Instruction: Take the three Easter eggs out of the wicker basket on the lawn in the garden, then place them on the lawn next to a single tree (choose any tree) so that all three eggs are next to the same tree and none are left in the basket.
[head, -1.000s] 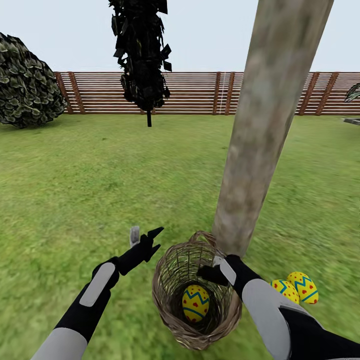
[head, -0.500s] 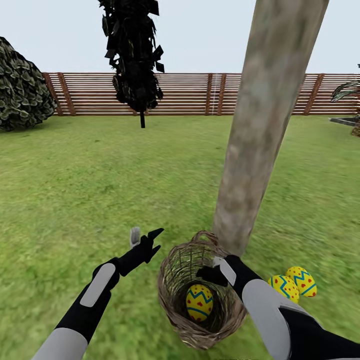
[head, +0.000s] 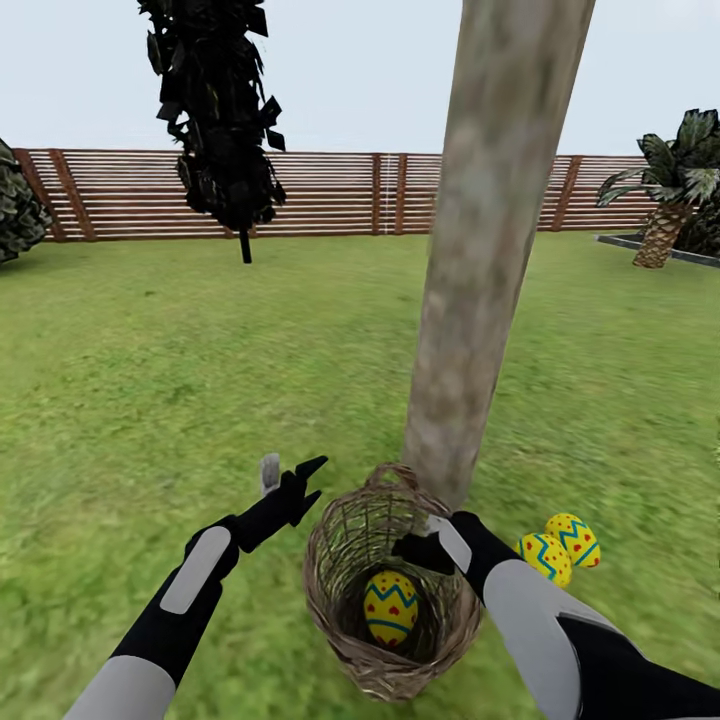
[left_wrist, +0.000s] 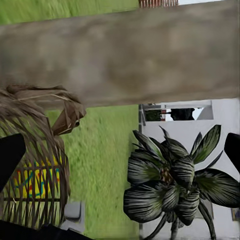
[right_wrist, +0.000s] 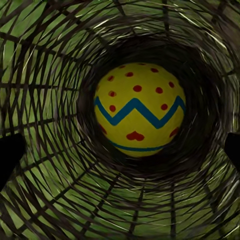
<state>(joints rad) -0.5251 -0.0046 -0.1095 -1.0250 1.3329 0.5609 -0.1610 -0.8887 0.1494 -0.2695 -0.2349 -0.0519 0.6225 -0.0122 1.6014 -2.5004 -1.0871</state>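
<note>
Right gripper (head: 425, 548), jaws spread and empty, poised at wicker basket (head: 345, 650) mouth; last egg (right_wrist: 138, 109) centred at bottom; best descend straight, clear of weave, then close.

A brown slatted fence (head: 330, 195) spans the far edge under pale sky (head: 400, 70); a dark-leaved tree (head: 215, 120) stands before it; a palm (head: 672, 185) far right.

Basket (head: 392, 590) on the lawn (head: 150, 400), just in front of the tree (head: 480, 280). One egg (head: 390, 606) lies inside it. Two eggs (head: 558, 548) on grass right of basket, near trunk.
</note>
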